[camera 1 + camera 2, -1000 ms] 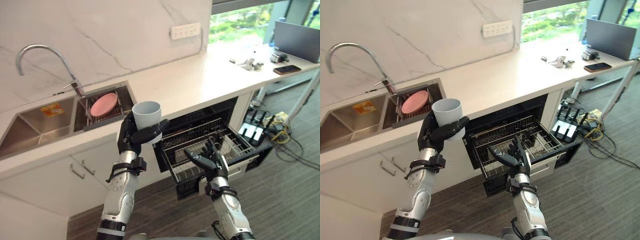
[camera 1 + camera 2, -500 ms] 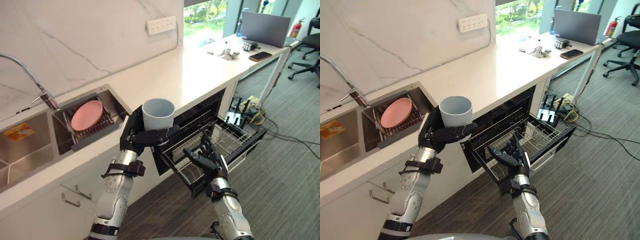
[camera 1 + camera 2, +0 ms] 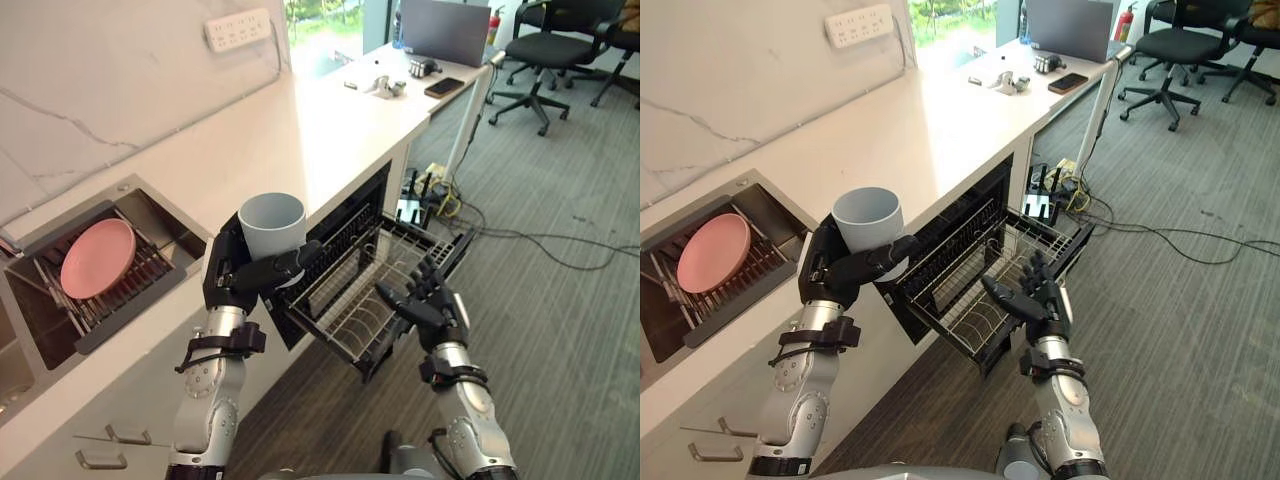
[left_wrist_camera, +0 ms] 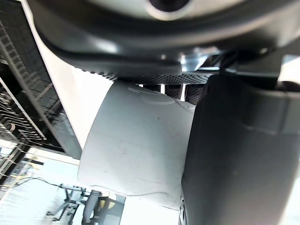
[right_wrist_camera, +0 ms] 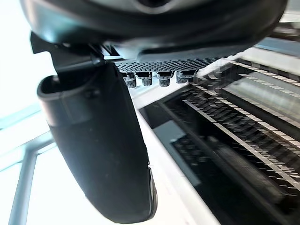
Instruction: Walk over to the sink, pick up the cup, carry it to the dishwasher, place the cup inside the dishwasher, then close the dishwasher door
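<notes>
Cup [image 3: 271,224] upright, mouth up, in left hand [image 3: 247,278]

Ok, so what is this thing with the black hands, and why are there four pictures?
It is a walking robot with two arms. The two wide pictures come from cameras in its head, looking down at a kitchen. The two close-up pictures come from cameras on its wrists. Its left hand is curled round a pale grey round cup, held upright. Its right hand is open and empty, near the open black dishwasher and its pulled-out wire rack. A round pink plate sits in the sink rack, set into the white counter.
</notes>
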Controlling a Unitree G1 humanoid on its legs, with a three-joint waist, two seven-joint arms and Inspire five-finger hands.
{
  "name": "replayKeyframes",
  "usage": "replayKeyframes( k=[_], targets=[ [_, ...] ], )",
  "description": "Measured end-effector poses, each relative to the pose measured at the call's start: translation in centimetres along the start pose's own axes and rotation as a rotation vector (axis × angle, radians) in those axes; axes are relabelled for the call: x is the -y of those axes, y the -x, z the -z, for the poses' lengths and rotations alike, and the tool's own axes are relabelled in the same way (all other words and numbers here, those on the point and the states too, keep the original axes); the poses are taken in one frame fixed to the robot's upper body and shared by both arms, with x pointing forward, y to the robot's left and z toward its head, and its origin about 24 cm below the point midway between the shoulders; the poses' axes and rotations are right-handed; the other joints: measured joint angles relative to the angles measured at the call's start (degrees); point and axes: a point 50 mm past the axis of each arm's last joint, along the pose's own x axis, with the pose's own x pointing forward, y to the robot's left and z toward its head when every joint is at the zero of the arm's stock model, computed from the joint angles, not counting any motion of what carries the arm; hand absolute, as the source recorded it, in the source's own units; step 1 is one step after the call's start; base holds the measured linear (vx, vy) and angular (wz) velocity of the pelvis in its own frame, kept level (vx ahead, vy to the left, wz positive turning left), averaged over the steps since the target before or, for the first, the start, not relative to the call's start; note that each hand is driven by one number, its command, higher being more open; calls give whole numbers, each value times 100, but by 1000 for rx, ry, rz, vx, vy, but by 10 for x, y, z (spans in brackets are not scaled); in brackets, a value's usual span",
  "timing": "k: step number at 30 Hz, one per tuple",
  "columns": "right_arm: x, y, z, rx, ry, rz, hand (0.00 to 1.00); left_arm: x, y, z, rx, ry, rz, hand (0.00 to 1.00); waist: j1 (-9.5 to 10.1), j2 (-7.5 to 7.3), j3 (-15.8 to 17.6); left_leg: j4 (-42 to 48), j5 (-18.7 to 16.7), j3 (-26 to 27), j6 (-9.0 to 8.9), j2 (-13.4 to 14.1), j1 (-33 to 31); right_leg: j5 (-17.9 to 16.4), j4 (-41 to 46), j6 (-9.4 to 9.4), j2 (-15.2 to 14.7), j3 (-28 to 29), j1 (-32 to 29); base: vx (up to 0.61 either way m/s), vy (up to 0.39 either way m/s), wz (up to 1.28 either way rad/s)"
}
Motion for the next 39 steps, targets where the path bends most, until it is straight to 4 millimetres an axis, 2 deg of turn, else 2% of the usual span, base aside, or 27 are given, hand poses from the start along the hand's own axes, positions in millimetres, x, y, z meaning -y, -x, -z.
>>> replayKeyframes(
  k=[1,2,3,4,5,7,9,11,12,13,14,15,16,17,18,19,20,23,26,30,33,39],
  targets=[
    [-4,-1,-6,27,-4,-18,100,-2,3,1,-1,-6,-7,0,19,53,-10,344,8,-1,-5,112,-108,84,-261,-18,81,37,192,67,-38,-22],
    [-8,-2,-13,58,-18,-47,100,-2,4,1,-2,-12,-11,0,39,105,-60,323,41,-5,-16,139,-115,198,-499,-34,146,69,271,81,-41,-21],
    [-10,-2,-17,76,-27,-60,100,-2,5,2,-2,-12,-12,0,40,126,-98,200,58,-2,-20,127,-106,269,-635,-39,170,72,277,95,-41,-15],
    [-14,-3,-24,114,-36,-82,100,-2,4,1,2,-8,-9,0,24,142,-134,-132,134,2,-31,56,-40,485,-927,-92,191,77,304,113,-36,-6],
    [-16,-4,-28,133,-56,-98,100,-1,4,2,1,-1,-7,0,8,138,-137,-393,235,-4,-45,-25,-17,730,-1248,-54,192,77,358,114,-34,-5],
    [-16,-5,-28,133,-60,-99,100,0,4,8,-21,4,-11,0,15,125,-130,-393,414,-58,-90,-159,-100,855,-1447,-54,66,134,382,80,-7,-5],
    [-14,-4,-26,125,-61,-88,100,2,6,14,-52,12,-8,0,27,47,-94,-671,247,-148,-40,-201,-127,856,-1445,-38,-131,216,405,46,44,-9],
    [-14,-3,-25,123,-62,-86,100,7,6,16,-58,20,20,0,11,43,-94,-1075,276,-102,-95,-6,-200,793,-1446,-30,-288,233,405,6,71,-3],
    [-13,-2,-25,119,-62,-80,100,13,6,18,-65,29,53,0,-6,48,-98,-1202,378,86,-89,199,-303,793,-1447,19,-390,195,420,-9,144,14],
    [-12,0,-24,117,-61,-73,100,18,7,20,-73,36,82,0,-28,74,-115,-1314,609,214,-41,303,-362,789,-1448,93,-439,138,439,-4,226,21],
    [-9,3,-24,113,-56,-64,100,25,8,22,-84,49,117,0,-40,145,-160,-1432,1141,258,53,417,-424,792,-1451,218,-465,80,466,7,239,17],
    [-7,5,-23,109,-50,-61,100,31,9,25,-94,61,146,0,-38,272,-240,-1425,1537,240,-128,462,-445,764,-1482,376,-440,71,454,26,265,14],
    [-8,5,-23,110,-56,-61,100,34,9,25,-96,66,178,0,-69,274,-279,-1580,1408,263,-274,332,-378,754,-1485,406,-563,47,450,33,227,12],
    [-10,5,-26,123,-65,-64,100,36,8,24,-89,75,197,0,-93,307,-303,-1761,1259,301,-237,239,-334,749,-1485,432,-626,19,416,47,278,16],
    [-12,4,-28,133,-71,-70,100,36,6,22,-80,76,213,0,-97,298,-319,-1893,1098,338,-317,179,-316,835,-1485,560,-706,29,383,52,263,12],
    [-14,3,-27,133,-88,-67,100,33,5,21,-80,68,214,0,-88,189,-322,-1950,1145,397,-274,27,-305,938,-1483,631,-869,39,362,48,259,-1],
    [-17,3,-25,132,-107,-72,100,29,6,20,-87,59,210,0,-47,144,-327,-1990,1147,473,-267,-65,-234,995,-1481,680,-944,26,378,37,176,-12],
    [-24,-1,-26,137,-199,-115,100,19,4,16,-68,44,168,0,12,151,-335,-2075,1137,612,-260,-180,-115,1063,-1450,793,-1043,120,364,20,70,-19],
    [-28,-6,-29,130,-314,-210,100,16,3,15,-61,44,134,0,-10,146,-335,-2092,1110,670,-301,-108,-115,1072,-1449,815,-928,211,265,1,-21,-22],
    [-30,-6,-29,106,-391,-324,100,24,3,17,-68,29,164,0,-39,122,-338,-2084,1070,775,-373,29,-41,1052,-1450,775,-775,338,237,-5,-54,-22],
    [-34,-5,-28,75,-429,-423,100,28,-3,17,-55,-35,169,0,-38,21,-383,-2083,1040,808,-416,86,-19,1043,-1453,740,-689,430,165,-28,-35,-17],
    [-50,0,-30,25,-537,-614,100,24,-9,24,-75,-153,143,0,-29,-220,-517,-2079,986,803,-496,203,2,1005,-1480,664,-537,518,92,-12,-38,-13]
  ],
)
